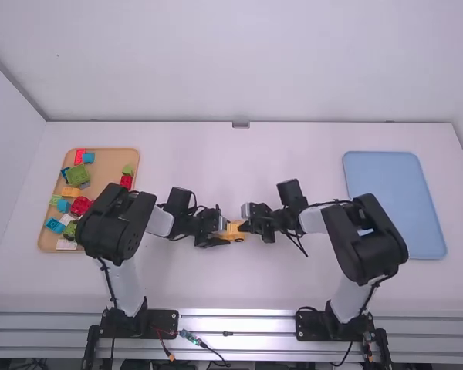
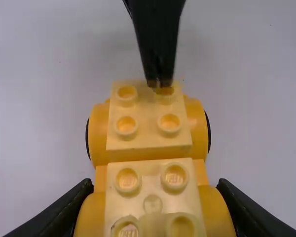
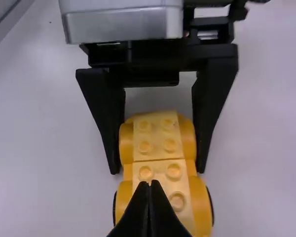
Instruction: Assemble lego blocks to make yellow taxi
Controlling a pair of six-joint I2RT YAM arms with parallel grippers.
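In the middle of the frame from above, slightly below centre, the small yellow car (image 1: 235, 233) sits between the two grippers on the white table (image 1: 239, 169). The left gripper (image 1: 221, 230), coming in from the left of the frame, is grasping the car, one finger against each side. Opposite it, from the right of the frame, comes the right gripper (image 1: 245, 226); its claw is clenched with nothing in it, and its paired tips are at a stud on the car's top, as the left wrist view shows. Along the car's top lie two pale yellow sections in line, both studded, with rounded orange-yellow sides and dark edges beside them.

At the left of the frame, a tan tray (image 1: 108, 160) holds loose blocks, the left arm passing in front of its lower right part. Near its top are a red block (image 1: 80, 156) and, just beside it, a blue block (image 1: 89, 158); a large green block (image 1: 77, 176) is a little lower, and an orange block (image 1: 71, 192) lies beneath that. On the right side of the frame is a blue tray (image 1: 390, 200), well apart from the car, near the right arm's bent elbow
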